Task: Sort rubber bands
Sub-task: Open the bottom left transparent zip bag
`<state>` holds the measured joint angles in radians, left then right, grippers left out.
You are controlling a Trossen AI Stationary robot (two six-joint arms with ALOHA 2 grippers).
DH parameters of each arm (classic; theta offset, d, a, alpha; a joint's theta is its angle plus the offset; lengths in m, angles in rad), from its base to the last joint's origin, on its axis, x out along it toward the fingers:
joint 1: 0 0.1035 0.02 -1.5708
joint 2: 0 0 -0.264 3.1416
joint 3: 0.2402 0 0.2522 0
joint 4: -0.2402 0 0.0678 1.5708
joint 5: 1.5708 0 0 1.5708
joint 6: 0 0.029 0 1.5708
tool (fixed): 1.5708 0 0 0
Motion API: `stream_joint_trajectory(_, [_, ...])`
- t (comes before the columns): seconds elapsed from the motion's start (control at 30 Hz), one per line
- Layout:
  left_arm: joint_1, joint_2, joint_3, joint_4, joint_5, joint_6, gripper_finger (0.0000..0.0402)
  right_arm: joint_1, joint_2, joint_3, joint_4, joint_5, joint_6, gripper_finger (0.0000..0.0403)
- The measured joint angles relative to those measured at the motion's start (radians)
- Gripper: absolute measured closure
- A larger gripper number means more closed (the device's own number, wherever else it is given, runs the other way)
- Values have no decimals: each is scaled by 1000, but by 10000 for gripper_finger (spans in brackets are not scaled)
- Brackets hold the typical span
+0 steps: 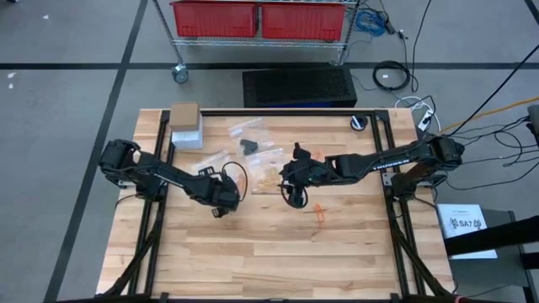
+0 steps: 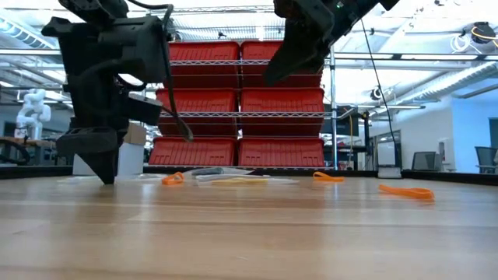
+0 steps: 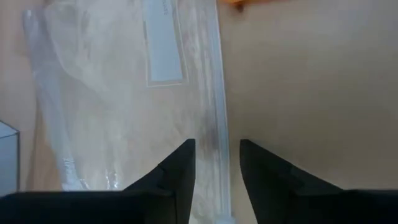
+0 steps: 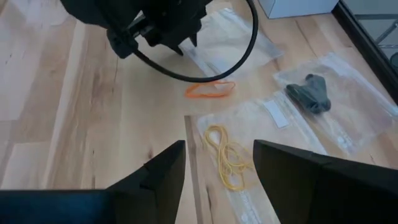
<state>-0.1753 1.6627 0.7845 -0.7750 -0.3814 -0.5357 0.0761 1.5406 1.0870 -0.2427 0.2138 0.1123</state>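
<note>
High view: the left gripper (image 1: 221,202) sits low over the wooden table (image 1: 253,252), at the edge of a clear bag (image 1: 210,162). The right gripper (image 1: 295,192) hovers by the bag with yellow bands (image 1: 268,179). An orange band (image 1: 319,209) lies alone on bare wood just beside it, and a third bag holding black bands (image 1: 249,146) lies farther back. Each colour seems to get its own bag, which would explain the spread.

Low view: the left gripper (image 2: 99,159) has its tip touching the tabletop while the right one hangs well above. Several orange bands (image 2: 405,190) show here lying loose on the wood, so sorting looks unfinished.

Left wrist view: the fingers (image 3: 180,171) stand apart, released, with nothing between them. They straddle the sealed edge of the clear bag (image 3: 124,93), probably placed to work at its mouth.

Right wrist view: the right fingers (image 4: 163,169) are spread and empty above the yellow bands (image 4: 227,155). This view also shows an orange band (image 4: 210,90) lying close under the left gripper (image 4: 163,31), and the black bands (image 4: 309,92) inside their bag.
</note>
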Motion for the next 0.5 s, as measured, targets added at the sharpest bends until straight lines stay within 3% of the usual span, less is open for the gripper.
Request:
stream_joint_trajectory(0.13, [0, 17, 1, 1, -18, 10, 285, 0, 0, 0, 11, 0, 0, 220])
stream_joint_trajectory(0.33, [2, 24, -5, 28, -34, 75, 389, 0, 0, 0, 38, 0, -3, 220])
stream_joint_trajectory(0.5, [-5, -3, 11, 2, -80, 75, 397, 0, 0, 0, 52, 0, -28, 220])
